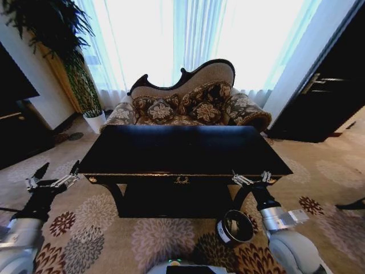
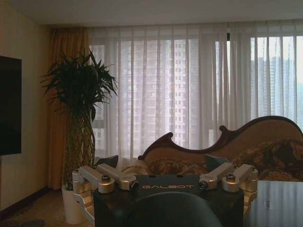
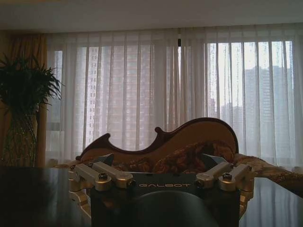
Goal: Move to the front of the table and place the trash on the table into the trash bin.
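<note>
The glossy black table with gold trim stands straight ahead, its top dark and bare in the head view. The trash is out of view. On the carpet by the table's right front leg stands the small black trash bin, its mouth facing up. My left gripper hovers open off the table's left front corner. My right gripper is open at the right front edge, above the table top. In the wrist views, the left gripper and right gripper both have spread fingers with nothing between them, and the table lies beneath the right one.
A patterned chaise sofa sits close behind the table. A tall potted plant stands at the back left, beside dark furniture along the left wall. A dark door is on the right. Flowered carpet surrounds the table.
</note>
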You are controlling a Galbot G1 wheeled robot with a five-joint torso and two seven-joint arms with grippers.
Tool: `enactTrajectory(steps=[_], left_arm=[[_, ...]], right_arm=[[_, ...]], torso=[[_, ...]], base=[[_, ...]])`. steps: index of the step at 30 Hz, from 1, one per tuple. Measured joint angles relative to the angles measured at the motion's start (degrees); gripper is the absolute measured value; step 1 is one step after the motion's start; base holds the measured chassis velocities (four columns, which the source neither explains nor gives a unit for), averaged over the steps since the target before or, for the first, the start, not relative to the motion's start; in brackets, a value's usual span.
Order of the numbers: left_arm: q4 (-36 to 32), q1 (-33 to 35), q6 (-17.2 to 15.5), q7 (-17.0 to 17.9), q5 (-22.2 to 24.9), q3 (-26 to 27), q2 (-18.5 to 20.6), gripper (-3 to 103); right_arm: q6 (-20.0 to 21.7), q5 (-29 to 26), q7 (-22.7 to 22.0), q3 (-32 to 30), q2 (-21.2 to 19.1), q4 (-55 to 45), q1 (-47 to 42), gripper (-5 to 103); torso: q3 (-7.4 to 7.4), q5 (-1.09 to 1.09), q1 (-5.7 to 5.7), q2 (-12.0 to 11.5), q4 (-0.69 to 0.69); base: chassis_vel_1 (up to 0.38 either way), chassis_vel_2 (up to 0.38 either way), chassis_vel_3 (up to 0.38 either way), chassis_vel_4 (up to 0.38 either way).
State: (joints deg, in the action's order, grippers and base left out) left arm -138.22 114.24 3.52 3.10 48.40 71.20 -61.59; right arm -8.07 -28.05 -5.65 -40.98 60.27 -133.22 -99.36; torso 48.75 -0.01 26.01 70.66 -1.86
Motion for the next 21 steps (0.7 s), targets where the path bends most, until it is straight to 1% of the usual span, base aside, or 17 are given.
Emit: enactTrajectory(steps=[15,21], left_arm=[[0.0,0.0,0.0,0.0,0.0,0.0,0.0,100],[0.0,0.0,0.0,0.0,0.0,0.0,0.0,100]], right_arm=[[0.0,0.0,0.0,0.0,0.0,0.0,0.0,100],[0.0,0.0,0.0,0.0,0.0,0.0,0.0,100]], torso=[[0.0,0.0,0.0,0.0,0.0],[0.0,-0.01,0.0,0.0,0.0]], base=[[0.06,-0.055,-0.054,0.058],[0.09,-0.082,-0.093,0.079]])
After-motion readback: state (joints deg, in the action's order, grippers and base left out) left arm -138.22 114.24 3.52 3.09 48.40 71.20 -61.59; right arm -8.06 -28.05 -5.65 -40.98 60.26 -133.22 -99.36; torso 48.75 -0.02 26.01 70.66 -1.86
